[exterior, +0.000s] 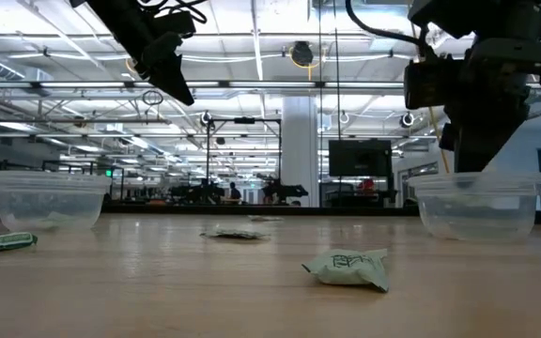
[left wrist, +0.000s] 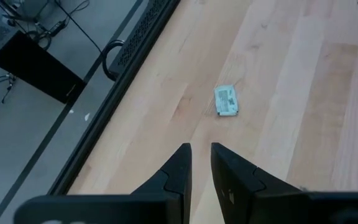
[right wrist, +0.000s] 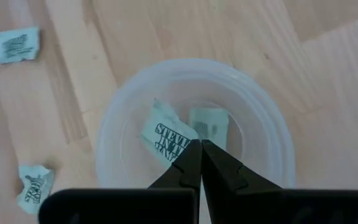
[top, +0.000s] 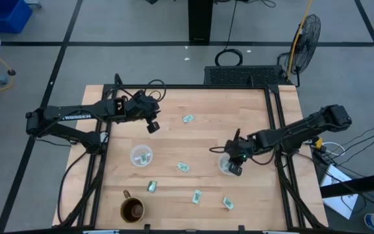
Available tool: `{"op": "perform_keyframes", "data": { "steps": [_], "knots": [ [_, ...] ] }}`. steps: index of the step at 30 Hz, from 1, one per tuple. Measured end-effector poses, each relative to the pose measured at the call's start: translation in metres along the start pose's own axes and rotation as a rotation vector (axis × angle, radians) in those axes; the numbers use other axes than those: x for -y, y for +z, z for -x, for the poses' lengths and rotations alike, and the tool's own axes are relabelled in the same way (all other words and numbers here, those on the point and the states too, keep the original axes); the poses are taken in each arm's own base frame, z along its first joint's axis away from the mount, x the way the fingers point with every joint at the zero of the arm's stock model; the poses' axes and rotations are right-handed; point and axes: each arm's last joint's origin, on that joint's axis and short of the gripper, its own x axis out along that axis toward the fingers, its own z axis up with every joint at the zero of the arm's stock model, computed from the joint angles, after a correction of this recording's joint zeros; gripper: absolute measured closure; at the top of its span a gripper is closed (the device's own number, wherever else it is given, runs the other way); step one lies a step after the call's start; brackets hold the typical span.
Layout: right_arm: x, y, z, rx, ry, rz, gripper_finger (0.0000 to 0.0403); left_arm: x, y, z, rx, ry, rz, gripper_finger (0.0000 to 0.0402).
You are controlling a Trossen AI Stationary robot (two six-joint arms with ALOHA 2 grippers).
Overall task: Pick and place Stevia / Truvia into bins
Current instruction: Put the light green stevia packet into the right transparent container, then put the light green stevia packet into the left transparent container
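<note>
One Stevia packet lies inside the right-hand cup [right wrist: 194, 140]; this cup stands toward the counter's right edge, and the right end effector [right wrist: 201, 149] hangs directly over it with its fingers pinched together and another packet held between them. The second cup [top: 141, 156] stands toward the left edge with a packet [top: 144, 157] in it. Loose packets are scattered over the counter [top: 206, 123]: one near the far edge [top: 187, 119], one between the two cups [top: 183, 167], and three toward the near edge [top: 152, 186] [top: 197, 195] [top: 228, 203]. A brown mug [top: 132, 209] sits at the near left corner. The left end effector [left wrist: 201, 155] hovers above the far left part of the counter, fingers narrowly apart and empty, with the far-edge packet ahead of it
</note>
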Motion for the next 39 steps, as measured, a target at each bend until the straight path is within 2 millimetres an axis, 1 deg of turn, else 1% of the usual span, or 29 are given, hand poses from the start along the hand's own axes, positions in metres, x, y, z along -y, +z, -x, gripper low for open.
{"op": "perform_keyframes", "data": {
  "steps": [5, 10, 15, 19, 23, 27, 30, 33, 36, 38, 39],
  "knots": [
    [0.000, -0.001, -0.002, -0.013, -0.004, 0.070, 0.0403, 0.000, 0.000, 0.000, 0.000, 0.000, 0.000, 0.0337],
    [-0.001, -0.001, -0.008, -0.056, 0.028, 0.080, 0.0396, 0.000, 0.000, 0.000, 0.002, 0.000, 0.001, 0.0337],
    [0.000, -0.001, -0.014, -0.071, 0.017, 0.079, 0.0370, 0.000, 0.003, 0.000, 0.031, -0.001, 0.009, 0.0337],
    [0.000, 0.000, -0.015, -0.065, 0.016, 0.092, 0.0343, 0.000, 0.004, 0.000, 0.042, -0.001, 0.013, 0.0337],
    [-0.001, 0.001, -0.007, -0.030, 0.041, 0.129, 0.0327, 0.000, 0.004, 0.000, 0.045, -0.001, 0.008, 0.0337],
    [-0.002, 0.002, 0.011, 0.019, 0.096, 0.177, 0.0324, 0.000, 0.005, 0.000, 0.047, -0.018, 0.016, 0.0337],
    [-0.004, 0.003, 0.029, 0.103, 0.145, 0.235, 0.0328, 0.003, 0.007, -0.003, 0.064, -0.075, 0.042, 0.0337],
    [-0.006, 0.006, 0.047, 0.247, 0.147, 0.312, 0.0329, 0.007, 0.011, -0.010, 0.082, -0.122, 0.083, 0.0337],
    [-0.006, 0.011, 0.062, 0.429, 0.056, 0.356, 0.0328, 0.013, 0.013, -0.025, 0.073, -0.166, 0.114, 0.0337],
    [-0.003, 0.014, 0.064, 0.553, -0.026, 0.345, 0.0328, 0.018, 0.014, -0.040, 0.065, -0.181, 0.142, 0.0337],
    [-0.001, 0.014, 0.062, 0.609, -0.069, 0.338, 0.0328, 0.020, 0.014, -0.048, 0.064, -0.181, 0.157, 0.0337]
  ]
}}
